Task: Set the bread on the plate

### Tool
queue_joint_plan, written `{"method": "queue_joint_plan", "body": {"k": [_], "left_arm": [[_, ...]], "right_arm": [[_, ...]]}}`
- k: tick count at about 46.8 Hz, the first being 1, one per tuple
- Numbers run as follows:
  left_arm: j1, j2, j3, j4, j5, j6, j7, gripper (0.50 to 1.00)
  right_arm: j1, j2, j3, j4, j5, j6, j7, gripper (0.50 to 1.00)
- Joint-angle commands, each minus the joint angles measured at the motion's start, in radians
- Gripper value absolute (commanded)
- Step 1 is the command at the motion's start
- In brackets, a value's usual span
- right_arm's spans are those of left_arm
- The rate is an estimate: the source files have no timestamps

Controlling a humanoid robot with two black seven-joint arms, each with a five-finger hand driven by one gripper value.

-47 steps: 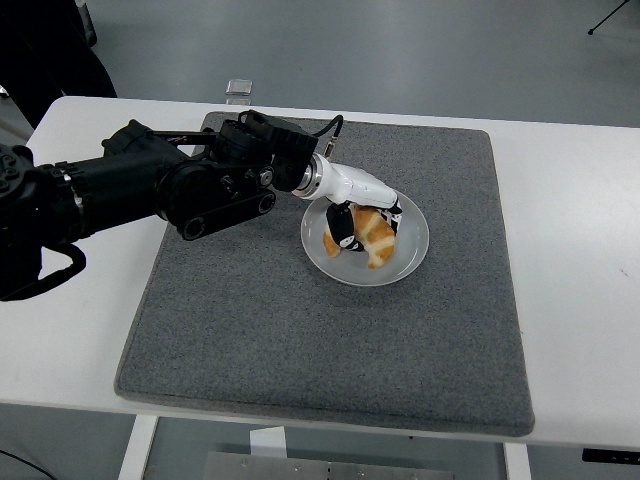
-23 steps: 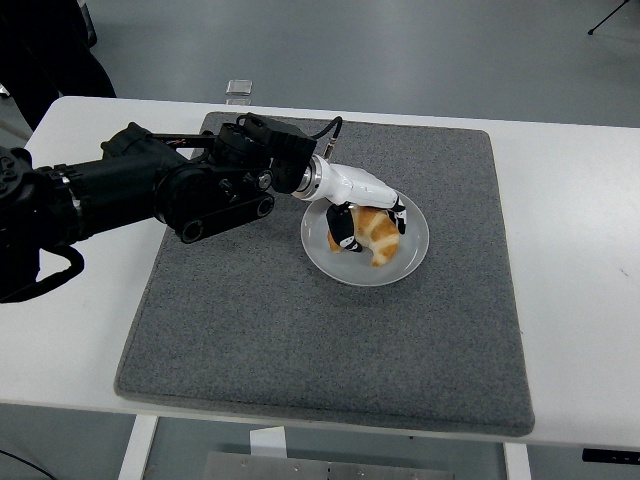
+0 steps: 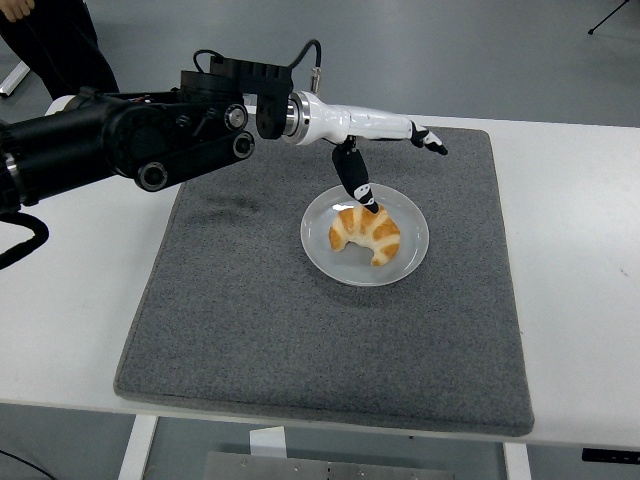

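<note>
Golden croissant-shaped bread (image 3: 366, 234) lies on the white plate (image 3: 412, 253), centre of frame, on the grey mat (image 3: 300, 330) covering the white table (image 3: 570, 300). Left hand (image 3: 375, 135) hovers above the plate's upper edge, fingers (image 3: 430, 140) spread and holding nothing; thumb points down, its tip just over the bread. A person stands at upper left.

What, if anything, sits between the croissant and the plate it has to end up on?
Nothing visible. The croissant already lies on the white plate, which sits on the grey mat. The left robot hand is open above it, fingers spread, its thumb tip close over the bread; no other item is nearby.
</note>
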Motion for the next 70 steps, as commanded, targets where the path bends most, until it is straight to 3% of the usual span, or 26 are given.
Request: {"method": "queue_joint_plan", "body": {"k": [1,11,16,23,32,45,70], "left_arm": [[0.013,0.038,-0.088,0.0,-0.176,0.006,0.002,1.0],[0.065,0.147,-0.188,0.043,-0.719,0.033,0.002,0.999],[0.099,0.199,-0.189,0.043,-0.935,0.107,0.0,1.0],[0.183,0.208,-0.232,0.046,-1.141,0.182,-0.002,1.0],[0.326,0.193,-0.311,0.086,-1.17,0.187,-0.002,0.999],[0.45,0.123,-0.412,0.179,-1.173,0.187,-0.018,0.999],[0.478,0.126,-0.459,0.195,-1.16,0.187,-0.017,0.999]], "right_arm": [[0.001,0.0,0.001,0.0,0.0,0.0,0.0,0.952],[0.001,0.0,0.0,0.0,0.0,0.0,0.0,0.952],[0.001,0.0,0.0,0.0,0.0,0.0,0.0,0.952],[0.001,0.0,0.001,0.0,0.0,0.0,0.0,0.952],[0.001,0.0,0.0,0.0,0.0,0.0,0.0,0.954],[0.001,0.0,0.0,0.0,0.0,0.0,0.0,0.952],[0.001,0.0,0.0,0.0,0.0,0.0,0.0,0.952]]}}
